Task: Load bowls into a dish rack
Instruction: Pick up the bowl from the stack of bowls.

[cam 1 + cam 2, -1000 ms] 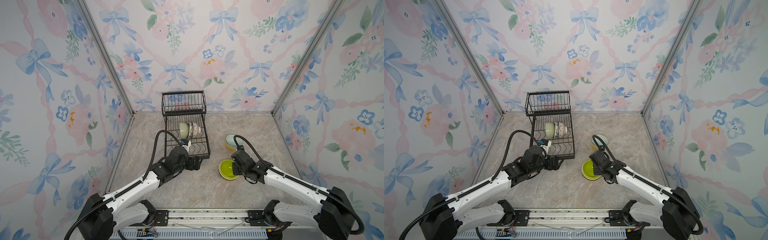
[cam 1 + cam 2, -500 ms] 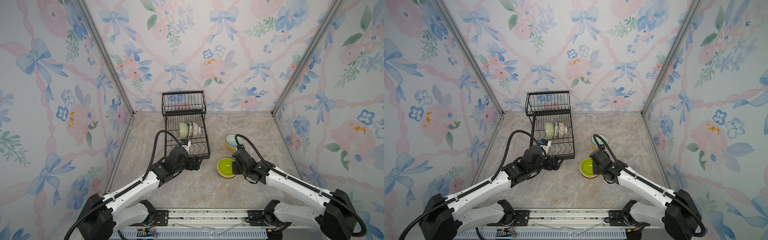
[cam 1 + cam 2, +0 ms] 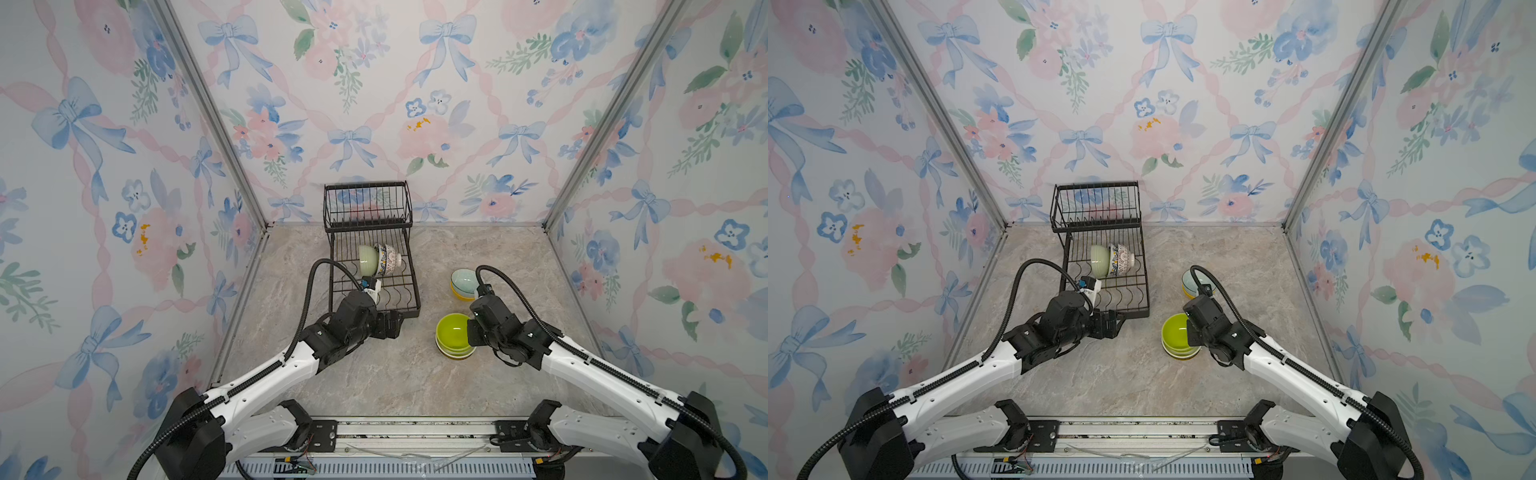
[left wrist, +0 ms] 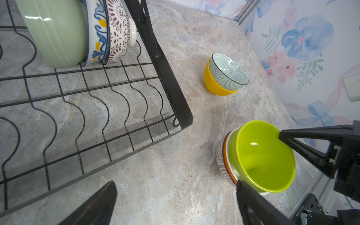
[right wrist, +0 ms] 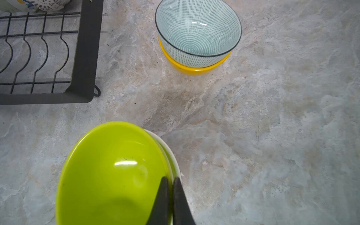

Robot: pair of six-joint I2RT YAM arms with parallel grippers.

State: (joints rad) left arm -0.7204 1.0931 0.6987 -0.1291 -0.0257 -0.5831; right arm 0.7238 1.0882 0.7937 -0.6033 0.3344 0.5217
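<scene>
The right tool [image 5: 169, 179] has pinched shut since a moment ago. It now holds the right rim of the lime green bowl [image 5: 113, 171]. The bowl has tipped up and slid a little to the left.

The table [image 3: 374, 374] is gray stone. The dish rack [image 4: 171, 85] stands at the far middle of it. Three bowls stand on their sides in its low tray: a pale green bowl [image 3: 368, 260] and two patterned bowls [image 3: 386, 258], touching each other.

To the right of the rack, a teal bowl [image 5: 196, 33] sits inside a yellow bowl [image 5: 194, 69]. Nearer, the lime green bowl leans on top of a small stack. Under it I can see a white bowl, an orange rim and a striped bowl [image 4: 221, 157].

The left tool [image 4: 176, 184] is wide open and holds nothing. It hangs by the near right corner of the rack.

I think the lime green bowl is ready to be lifted off the stack and carried left to the rack. Five bowls are not in the rack yet.
</scene>
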